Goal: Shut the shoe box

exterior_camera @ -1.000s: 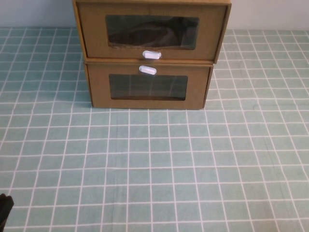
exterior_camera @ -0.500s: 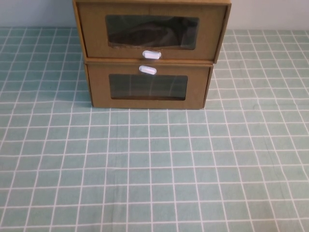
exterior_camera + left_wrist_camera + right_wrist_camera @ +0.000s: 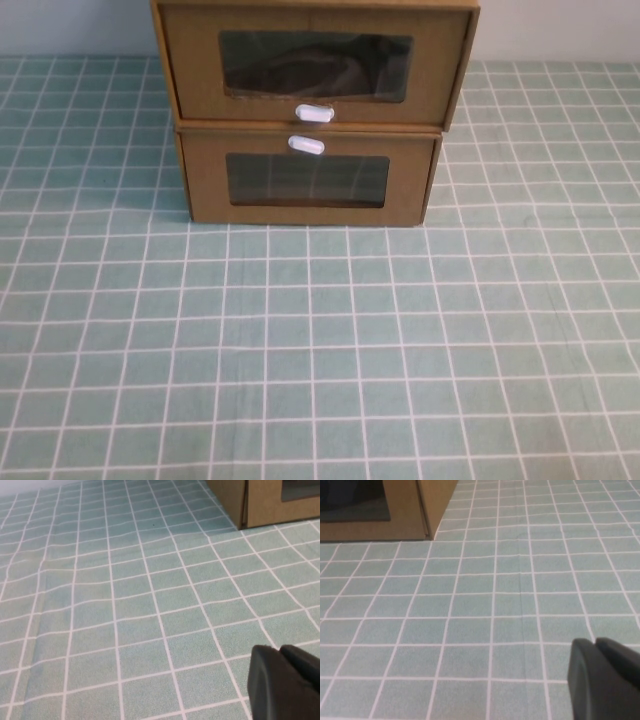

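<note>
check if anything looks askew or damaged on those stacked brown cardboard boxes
Nothing stands out. The upper brown cardboard drawer box sits squarely on the lower brown cardboard box, both windowed fronts looking flush and undamaged. The left gripper and right gripper hang low over the green checked cloth, apart from the boxes.

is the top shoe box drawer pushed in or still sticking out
Pushed in: the shoe box front is closed. Left gripper and right gripper are both near the table, away from it.
</note>
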`<control>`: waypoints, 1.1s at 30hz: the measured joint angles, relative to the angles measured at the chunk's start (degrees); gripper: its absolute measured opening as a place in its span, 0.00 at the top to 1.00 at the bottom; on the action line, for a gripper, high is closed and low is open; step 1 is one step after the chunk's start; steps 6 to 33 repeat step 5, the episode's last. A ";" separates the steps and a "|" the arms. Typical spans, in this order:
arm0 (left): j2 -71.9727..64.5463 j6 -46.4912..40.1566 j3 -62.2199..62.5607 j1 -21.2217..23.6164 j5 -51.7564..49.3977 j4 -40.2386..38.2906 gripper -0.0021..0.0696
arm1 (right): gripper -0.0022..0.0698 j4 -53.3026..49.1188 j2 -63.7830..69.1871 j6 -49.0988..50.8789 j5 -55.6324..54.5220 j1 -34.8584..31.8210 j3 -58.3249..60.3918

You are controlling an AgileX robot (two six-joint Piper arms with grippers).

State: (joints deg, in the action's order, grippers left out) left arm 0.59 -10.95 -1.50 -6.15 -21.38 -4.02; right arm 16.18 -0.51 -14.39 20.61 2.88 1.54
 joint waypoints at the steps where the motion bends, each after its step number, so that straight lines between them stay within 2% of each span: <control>1: 0.00 0.06 0.00 0.00 0.00 0.00 0.98 | 0.99 0.00 0.00 0.00 0.00 0.00 0.00; 33: 0.00 0.14 0.00 0.00 0.00 0.00 0.98 | 0.99 0.00 0.00 0.00 0.00 0.00 0.00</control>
